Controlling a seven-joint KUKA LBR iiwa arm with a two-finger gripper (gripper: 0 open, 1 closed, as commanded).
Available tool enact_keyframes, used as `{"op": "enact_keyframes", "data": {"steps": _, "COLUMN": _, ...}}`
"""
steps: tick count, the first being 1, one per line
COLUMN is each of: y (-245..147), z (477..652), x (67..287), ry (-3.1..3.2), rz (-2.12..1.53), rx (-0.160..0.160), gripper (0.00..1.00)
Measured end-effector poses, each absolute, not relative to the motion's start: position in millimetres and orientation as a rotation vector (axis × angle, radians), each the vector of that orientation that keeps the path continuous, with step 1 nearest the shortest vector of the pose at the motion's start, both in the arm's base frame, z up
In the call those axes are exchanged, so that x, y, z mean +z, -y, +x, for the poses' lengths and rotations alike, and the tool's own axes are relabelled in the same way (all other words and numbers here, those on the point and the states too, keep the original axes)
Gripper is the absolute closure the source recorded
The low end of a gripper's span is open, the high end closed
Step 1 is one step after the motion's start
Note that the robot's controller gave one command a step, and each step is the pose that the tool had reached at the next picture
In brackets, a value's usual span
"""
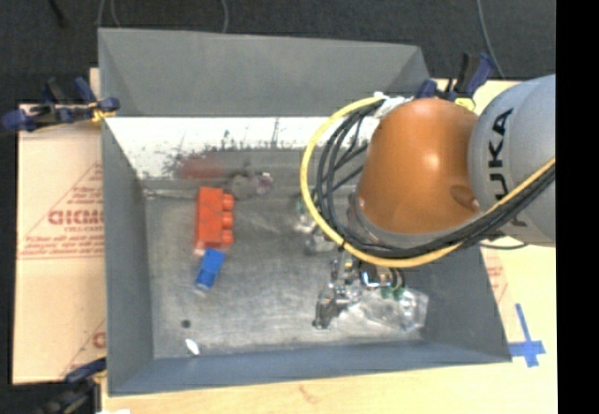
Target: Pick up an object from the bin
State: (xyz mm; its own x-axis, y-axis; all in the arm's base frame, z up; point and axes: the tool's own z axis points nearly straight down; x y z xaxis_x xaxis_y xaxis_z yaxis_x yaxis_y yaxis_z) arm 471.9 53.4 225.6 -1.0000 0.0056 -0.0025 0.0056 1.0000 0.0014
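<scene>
My gripper (328,307) hangs low over the front right part of the bin, under the orange wrist cover. A clear crumpled plastic thing with green and dark bits (388,309) lies on the floor right beside it, touching or nearly touching its right side. A small pale thing (305,218) sits a little behind the gripper, partly hidden by the cables.
A red toy brick (213,216) lies at the left middle of the bin, with a small blue block (210,269) just in front of it. A tiny white scrap (192,347) rests near the front left wall. The arm covers the bin's right rear.
</scene>
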Motion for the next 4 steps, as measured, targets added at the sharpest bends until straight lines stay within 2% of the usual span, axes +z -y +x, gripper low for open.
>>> {"op": "enact_keyframes", "data": {"steps": 1, "y": 18.1, "z": 512.8, "x": 113.5, "ry": -3.145, "rz": -0.050, "rx": -0.004, "gripper": 0.00}}
{"op": "enact_keyframes", "data": {"steps": 2, "y": 51.7, "z": 527.8, "x": 91.0, "ry": -3.138, "rz": -0.123, "rx": 0.007, "gripper": 0.00}}
{"op": "enact_keyframes", "data": {"steps": 3, "y": 54.8, "z": 530.4, "x": 92.6, "ry": -3.131, "rz": -0.117, "rx": 0.002, "gripper": 1.00}}
{"op": "enact_keyframes", "data": {"steps": 4, "y": 55.3, "z": 531.0, "x": 92.3, "ry": -3.127, "rz": -0.115, "rx": 0.001, "gripper": 0.00}}
